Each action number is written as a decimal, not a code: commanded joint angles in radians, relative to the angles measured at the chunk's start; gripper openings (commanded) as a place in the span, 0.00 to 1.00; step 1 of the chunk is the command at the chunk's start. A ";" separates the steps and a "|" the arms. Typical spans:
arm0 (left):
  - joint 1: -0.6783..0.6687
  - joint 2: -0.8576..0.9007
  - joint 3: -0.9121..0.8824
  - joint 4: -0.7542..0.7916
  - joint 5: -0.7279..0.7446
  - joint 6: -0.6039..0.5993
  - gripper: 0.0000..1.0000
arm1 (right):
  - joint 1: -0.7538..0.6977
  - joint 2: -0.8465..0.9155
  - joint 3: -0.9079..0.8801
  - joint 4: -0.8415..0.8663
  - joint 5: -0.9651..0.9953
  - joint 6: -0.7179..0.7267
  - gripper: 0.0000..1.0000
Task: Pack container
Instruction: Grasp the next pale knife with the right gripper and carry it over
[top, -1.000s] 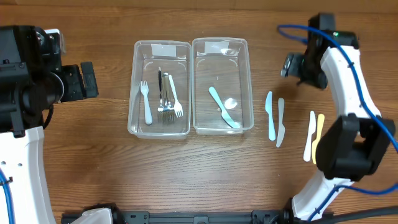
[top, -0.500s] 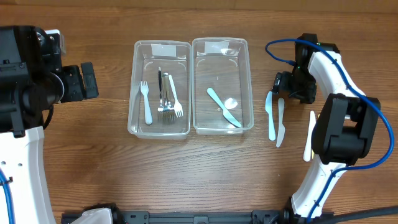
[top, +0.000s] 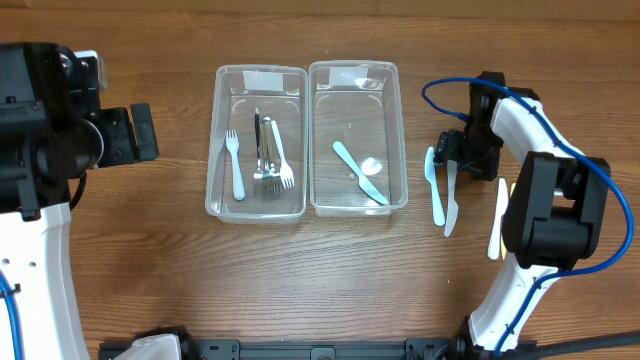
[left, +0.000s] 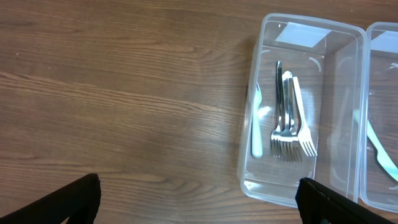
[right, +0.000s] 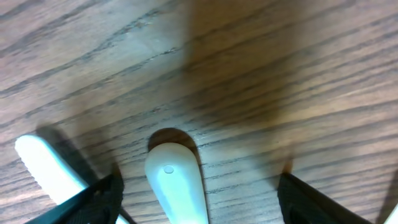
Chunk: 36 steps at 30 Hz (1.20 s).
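Observation:
Two clear plastic containers stand side by side. The left container (top: 216, 150) holds several forks (top: 265, 160); it also shows in the left wrist view (left: 249, 168). The right container (top: 398, 130) holds a blue knife (top: 358, 172). A blue knife (top: 435, 195) and a white knife (top: 450, 205) lie on the table to its right. My right gripper (top: 455, 152) is open, low over their far ends; the white knife's end (right: 177, 180) sits between its fingers (right: 199, 199). My left gripper (top: 132, 133) is open and empty above bare wood (left: 202, 202).
Another white knife (top: 496, 220) lies further right, partly under my right arm. A blue cable loops above the right wrist. The wooden table (top: 300, 280) runs open in front of the containers and to the left.
My right arm has swung from the back right down and left, and its gripper now sits low over the ends of the blue and white knives. The left arm has not moved.

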 joint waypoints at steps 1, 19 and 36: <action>0.010 0.006 -0.007 0.000 0.008 0.024 1.00 | 0.003 0.042 -0.046 0.021 -0.006 -0.006 0.65; 0.010 0.006 -0.007 -0.002 0.007 0.036 1.00 | 0.003 0.031 -0.022 0.039 -0.006 -0.006 0.05; 0.010 0.006 -0.007 -0.002 0.012 0.042 1.00 | 0.439 -0.257 0.383 -0.140 -0.007 0.006 0.10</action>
